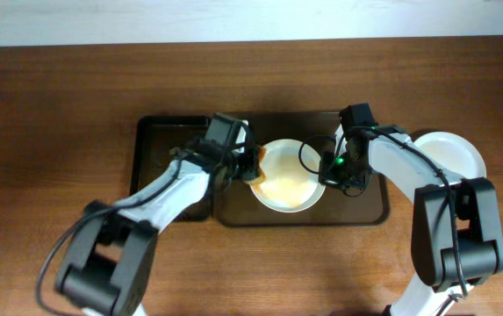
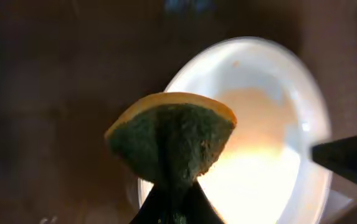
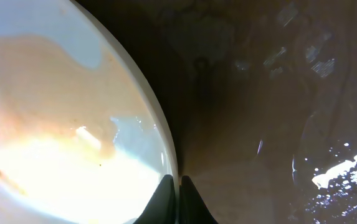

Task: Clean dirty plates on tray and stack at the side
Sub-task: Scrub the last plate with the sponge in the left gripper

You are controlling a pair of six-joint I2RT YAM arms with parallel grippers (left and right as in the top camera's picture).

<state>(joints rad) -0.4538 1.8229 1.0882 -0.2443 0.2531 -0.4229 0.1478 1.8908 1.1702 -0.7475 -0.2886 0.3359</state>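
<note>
Altogether two plates [image 1: 451, 151], one brown tray [image 1: 365, 207]; left gripper [image 1: 246, 165] tight on one sponge [image 2: 173, 134], right gripper [image 3: 179, 183] tight on smeared plate [image 1: 286, 186].

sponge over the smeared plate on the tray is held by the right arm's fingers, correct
Not quite: the left fingers hold the sponge over the smeared plate on the tray, as the left wrist view shows. The right fingers pinch that plate's rim.

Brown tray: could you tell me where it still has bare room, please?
On the large dark brown rectangular tray, the right end, past the smeared round white plate, is bare. Left is crowded: left pincer with green-orange sponge. The right pincer grips the plate.
</note>
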